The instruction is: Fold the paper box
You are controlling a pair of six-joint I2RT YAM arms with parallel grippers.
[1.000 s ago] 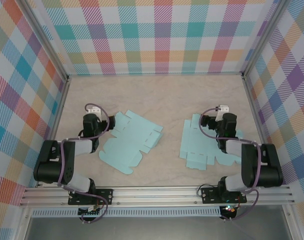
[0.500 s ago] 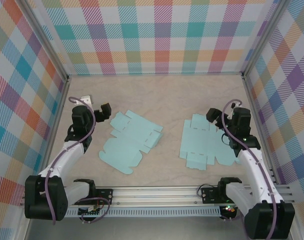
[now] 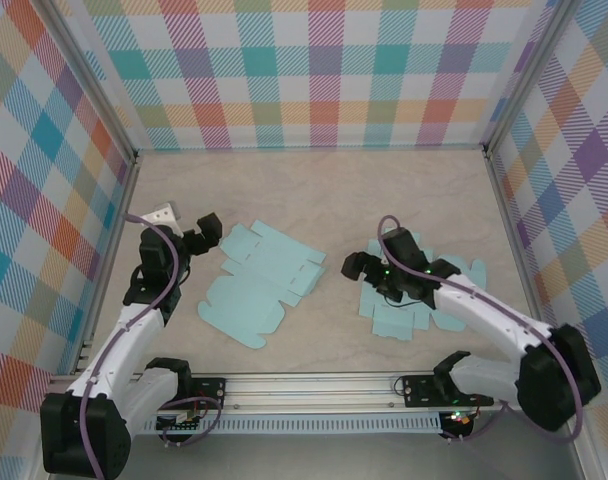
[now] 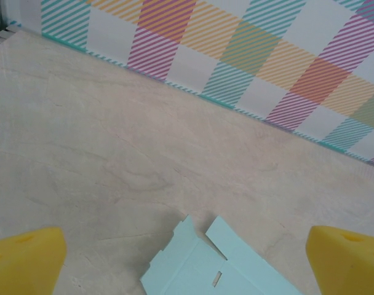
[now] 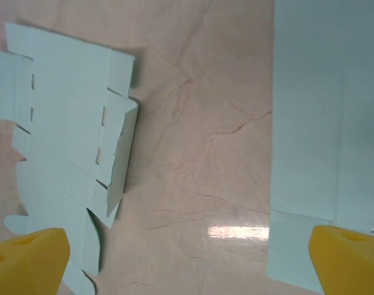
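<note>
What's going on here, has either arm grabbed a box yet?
Nothing is gripped yet. Two light-blue box blanks lie unassembled on the table. The left gripper hovers open by the far corner of the left blank; the right gripper, also open, reaches over the right blank toward the gap between them.

Read as a lab robot test cell to me, not a home or a shop. I saw a pale marble-patterned tabletop point(image 3: 314, 190) boxed in by printed plaid panels: a back wall point(image 3: 314, 70) at 12 o'clock and side panels at 9 o'clock point(image 3: 34, 200) and 3 o'clock point(image 3: 584, 180). A bare aluminium corner post point(image 3: 94, 90) framed the enclosure. An aluminium extrusion rail point(image 3: 314, 390) ran along 6 o'clock, with the left arm base point(image 3: 172, 380) and right arm base point(image 3: 454, 378) bolted to it.
</note>
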